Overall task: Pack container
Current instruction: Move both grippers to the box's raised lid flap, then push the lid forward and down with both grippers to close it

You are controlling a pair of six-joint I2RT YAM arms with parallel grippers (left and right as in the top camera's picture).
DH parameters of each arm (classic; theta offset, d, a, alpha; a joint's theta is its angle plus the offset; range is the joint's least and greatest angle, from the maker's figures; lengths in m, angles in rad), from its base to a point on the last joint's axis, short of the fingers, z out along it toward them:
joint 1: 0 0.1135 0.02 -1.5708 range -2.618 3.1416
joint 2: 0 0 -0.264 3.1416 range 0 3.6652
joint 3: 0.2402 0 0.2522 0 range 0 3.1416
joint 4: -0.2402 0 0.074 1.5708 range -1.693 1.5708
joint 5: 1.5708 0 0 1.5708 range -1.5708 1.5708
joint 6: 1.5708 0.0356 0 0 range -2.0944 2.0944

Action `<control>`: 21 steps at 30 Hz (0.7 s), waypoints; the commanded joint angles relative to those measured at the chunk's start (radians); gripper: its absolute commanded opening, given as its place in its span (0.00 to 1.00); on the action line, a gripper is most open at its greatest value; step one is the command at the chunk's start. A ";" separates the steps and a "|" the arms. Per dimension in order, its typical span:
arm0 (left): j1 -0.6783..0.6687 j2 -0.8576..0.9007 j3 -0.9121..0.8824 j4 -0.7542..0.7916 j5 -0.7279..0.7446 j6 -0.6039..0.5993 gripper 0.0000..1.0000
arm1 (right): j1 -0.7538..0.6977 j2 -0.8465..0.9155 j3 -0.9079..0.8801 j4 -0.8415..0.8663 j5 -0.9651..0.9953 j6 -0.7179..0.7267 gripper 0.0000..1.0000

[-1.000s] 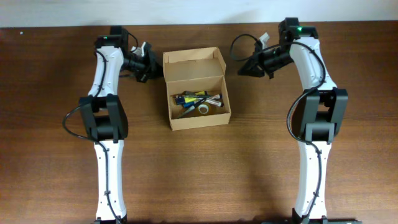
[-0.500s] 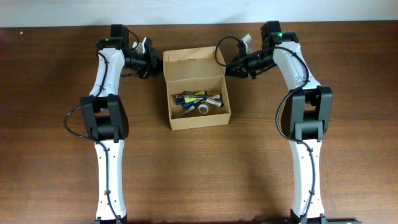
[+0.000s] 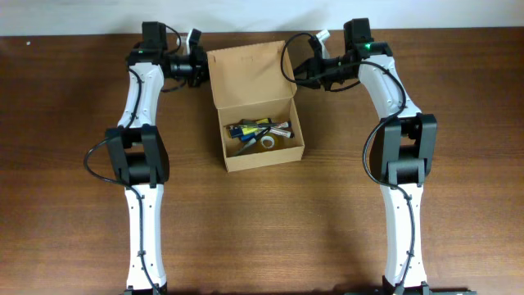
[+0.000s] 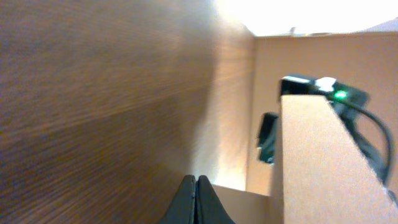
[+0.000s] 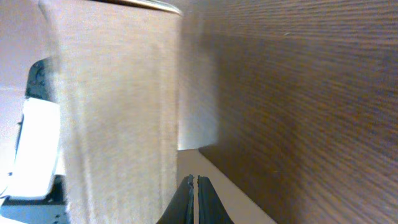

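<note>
The left gripper [image 3: 199,68] and right gripper [image 3: 300,75] flank the open lid [image 3: 250,75] of the container [image 3: 266,156] (both fingers pinched together, empty).

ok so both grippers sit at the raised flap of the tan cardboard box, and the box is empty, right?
Not empty. The overhead view shows markers and a small tape roll inside the small tan-brown cardboard box. The left gripper and right gripper do sit at its raised flap lid.
</note>
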 commanded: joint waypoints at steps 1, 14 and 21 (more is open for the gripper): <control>0.005 0.023 0.095 0.011 0.076 -0.066 0.02 | 0.006 0.011 0.023 0.002 -0.077 0.011 0.04; -0.019 0.023 0.462 -0.215 0.046 -0.132 0.02 | 0.074 -0.081 0.241 -0.107 0.091 0.003 0.04; -0.035 -0.058 0.475 -0.517 -0.103 0.027 0.02 | 0.119 -0.129 0.437 -0.359 0.353 -0.107 0.04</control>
